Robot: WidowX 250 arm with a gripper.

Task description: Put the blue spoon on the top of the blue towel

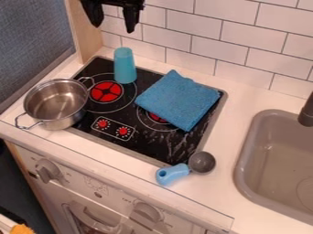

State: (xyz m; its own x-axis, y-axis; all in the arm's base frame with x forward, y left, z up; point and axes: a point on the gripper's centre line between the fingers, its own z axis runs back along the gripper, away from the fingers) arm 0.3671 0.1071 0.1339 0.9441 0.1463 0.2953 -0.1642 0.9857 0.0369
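Observation:
My gripper (114, 13) hangs at the top edge, left of centre, in front of the tiled wall, its two fingers apart with nothing between them. Far below and to the right of it lies the blue spoon, a scoop with a light blue handle (173, 174) and a grey round bowl (202, 162), at the front edge of the stove by the counter. The folded blue towel (177, 99) lies flat on the right side of the black stovetop, partly over a red burner, apart from the spoon.
A metal pot (56, 104) stands at the stove's left edge. An upright blue cup (125, 65) is at the stove's back, left of the towel. The grey sink (278, 160) with a dark faucet (307, 112) is at the right. White tiles (196, 27) line the back.

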